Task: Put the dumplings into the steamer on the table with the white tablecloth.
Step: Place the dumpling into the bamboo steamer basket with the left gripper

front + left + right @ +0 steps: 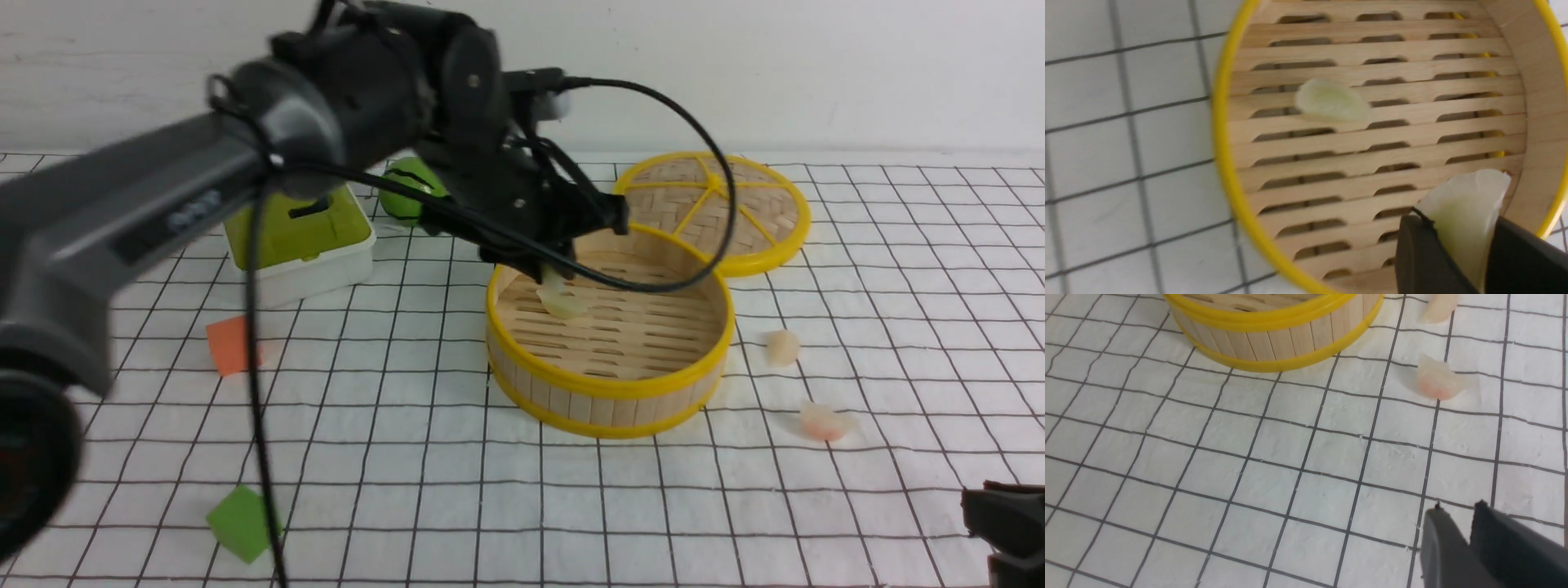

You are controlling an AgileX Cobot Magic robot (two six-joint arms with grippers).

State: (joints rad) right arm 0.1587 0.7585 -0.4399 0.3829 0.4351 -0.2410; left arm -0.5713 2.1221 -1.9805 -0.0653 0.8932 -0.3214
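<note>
Above the steamer point(608, 392), toward its left side, our left jaws are clamped on a pale green dumpling point(1461, 212). It is a glossy, translucent lump, and its thin folded edge pokes out past the dark fingers point(1421, 253). We hold it high over the slatted floor, above the bright yellow rim, clear of the slats. A second pale green dumpling point(1331, 101) lies on the slats, apart from the held one. It is smooth and crescent-shaped.

We see the steamer as round and deep, with a wall of upright wood strips bound by two yellow hoops. It stands on the white tablecloth point(1298, 457), whose thin black grid is slightly wrinkled. A flat woven lid point(767, 212) lies just behind it to the right.

Two more dumplings rest on the cloth to the right of the steamer. A cream dumpling point(782, 347) sits near the wall. A pinkish dumpling point(820, 422) sits nearer to us, its reddish filling showing through clear skin.

Our right jaws hang over the bench point(490, 506) at the near right. They are drawn together with nothing between them, well apart from the pinkish dumpling. An orange cube point(229, 345) and a green cube point(241, 523) lie on the left.
</note>
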